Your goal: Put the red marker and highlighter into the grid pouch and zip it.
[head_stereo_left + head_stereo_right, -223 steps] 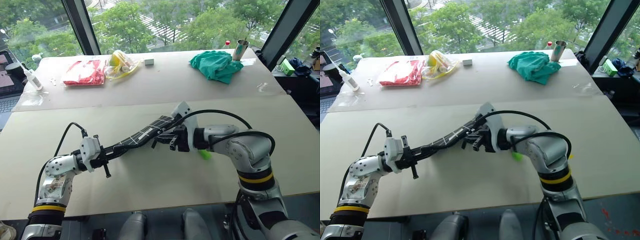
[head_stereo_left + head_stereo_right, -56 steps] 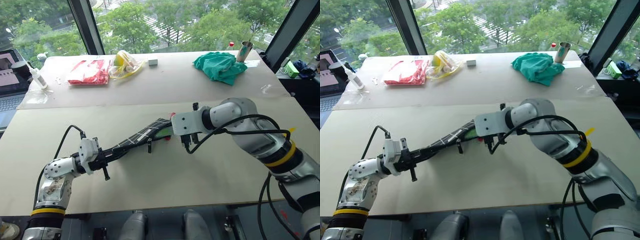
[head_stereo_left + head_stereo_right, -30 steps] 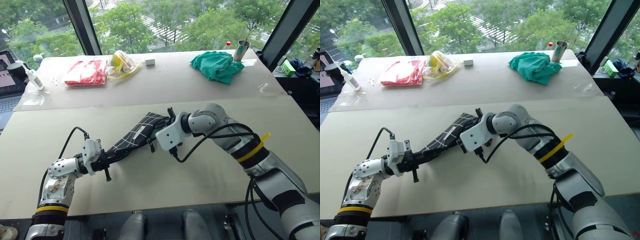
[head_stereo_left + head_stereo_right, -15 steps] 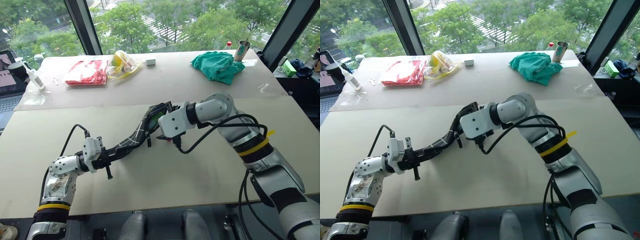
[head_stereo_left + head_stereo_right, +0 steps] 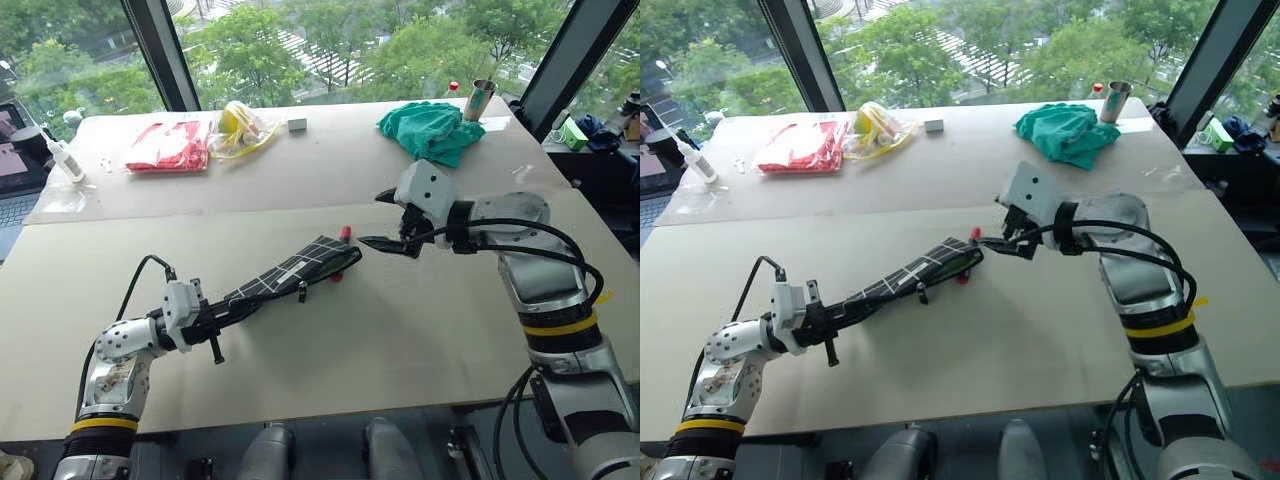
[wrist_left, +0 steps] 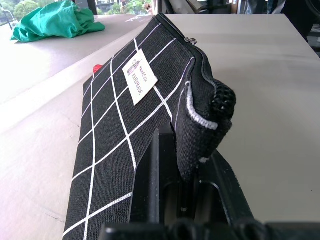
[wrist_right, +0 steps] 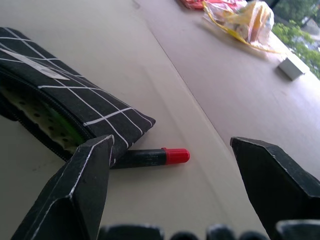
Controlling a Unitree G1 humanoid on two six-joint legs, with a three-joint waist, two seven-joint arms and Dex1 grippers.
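Clamping the pouch (image 5: 290,272) by its near end, the left gripper (image 5: 205,322) is steadying it; beyond its far end, the right gripper (image 5: 392,222) is hanging released over the marker (image 7: 150,157).

text: "HANDMADE" | on: white label (image 6: 139,76) | item: grid pouch (image 6: 130,130) | upper line: unreadable

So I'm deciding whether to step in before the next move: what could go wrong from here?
The red marker lies on the table beside the grid pouch, partly under its end, not inside; zipping now would likely shut it out. The left gripper pinches only one corner of the pouch, so it might sag or twist. The right gripper is open and empty above the marker's red tip; a careless grab could roll it away.
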